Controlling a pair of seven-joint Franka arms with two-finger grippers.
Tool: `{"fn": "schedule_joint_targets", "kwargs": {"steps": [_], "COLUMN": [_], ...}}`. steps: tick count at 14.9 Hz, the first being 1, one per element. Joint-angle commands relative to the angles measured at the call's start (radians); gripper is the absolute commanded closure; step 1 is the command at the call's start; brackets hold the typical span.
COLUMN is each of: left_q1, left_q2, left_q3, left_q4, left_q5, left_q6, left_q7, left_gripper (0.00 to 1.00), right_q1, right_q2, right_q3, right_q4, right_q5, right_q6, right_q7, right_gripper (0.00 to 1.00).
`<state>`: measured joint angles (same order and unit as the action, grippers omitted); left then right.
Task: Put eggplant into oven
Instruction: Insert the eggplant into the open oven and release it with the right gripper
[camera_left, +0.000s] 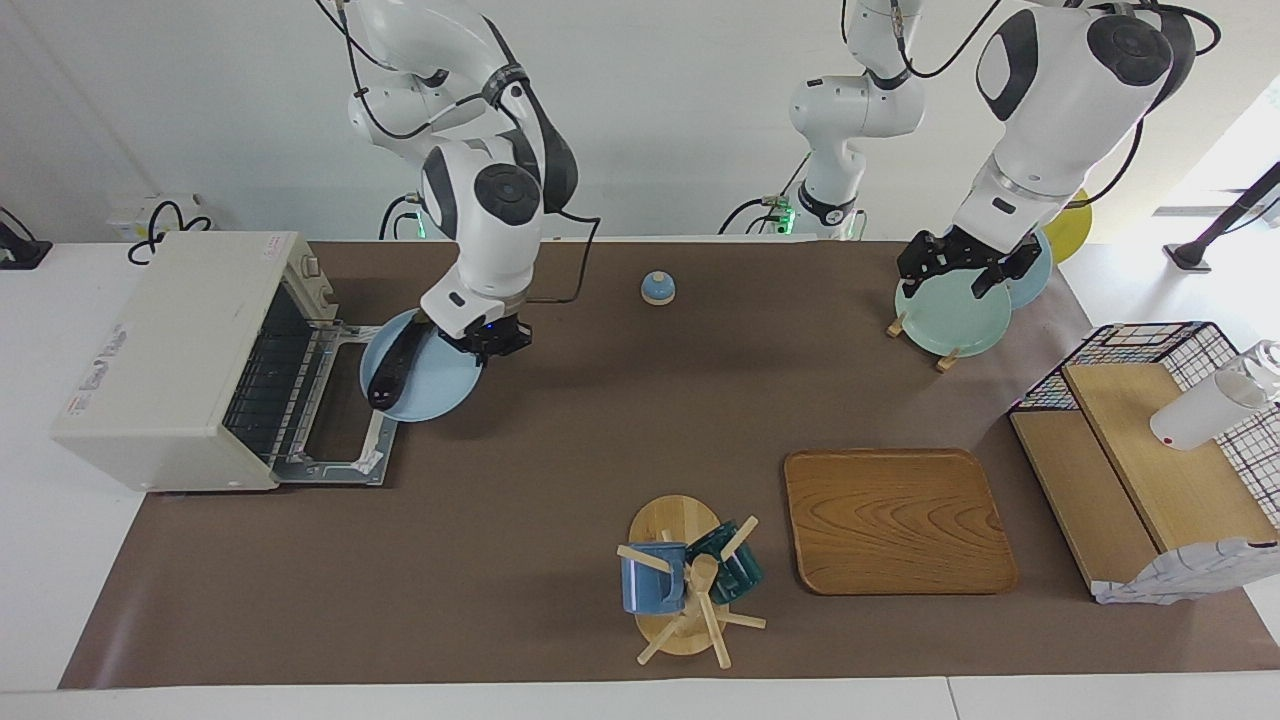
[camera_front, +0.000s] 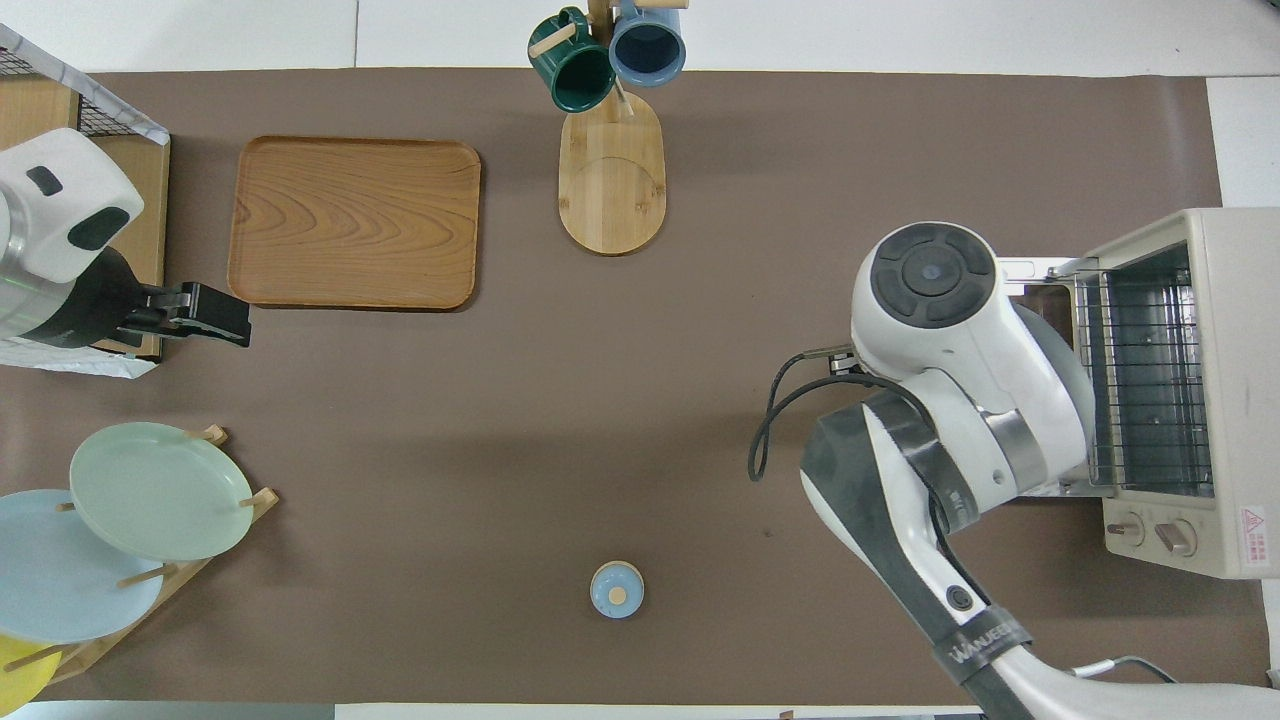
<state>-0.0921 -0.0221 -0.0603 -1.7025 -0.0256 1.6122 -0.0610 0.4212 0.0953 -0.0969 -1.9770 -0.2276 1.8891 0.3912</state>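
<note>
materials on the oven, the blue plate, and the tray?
Oven: looks like cream painted sheet metal, wire rack and metal-framed glass door. Blue plate: smooth, slightly glossy, ceramic or melamine, can't tell which. Tray: wood or wood-look, visible grain, satin finish.
</note>
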Motion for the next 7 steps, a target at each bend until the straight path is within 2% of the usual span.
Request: {"fn": "schedule_joint_targets", "kwargs": {"steps": [1, 3, 7], "left_q1": [0.009, 0.009, 0.008], "left_q2": [-0.022, -0.022, -0.022], "left_q3": [-0.003, -0.003, -0.003], "left_q4": [-0.019, -0.019, -0.019], "left_q5": [-0.004, -0.004, -0.004], "left_q6": [0.0, 0.0, 0.0], "left_q7": [0.006, 0.006, 0.006], "left_gripper": [0.0, 0.0, 0.0], "right_q1": [-0.065, -0.148, -0.217], "right_q2": [-0.031, -0.031, -0.029], "right_q3": [0.013, 0.014, 0.012], "right_q4": [-0.037, -0.039, -0.037], "right_q5": [-0.018, -0.018, -0.024], "right_q6": [-0.036, -0.028, -0.022], "right_q7": [-0.047, -0.124, -0.23], "right_gripper": [1.0, 1.0, 1.0]}}
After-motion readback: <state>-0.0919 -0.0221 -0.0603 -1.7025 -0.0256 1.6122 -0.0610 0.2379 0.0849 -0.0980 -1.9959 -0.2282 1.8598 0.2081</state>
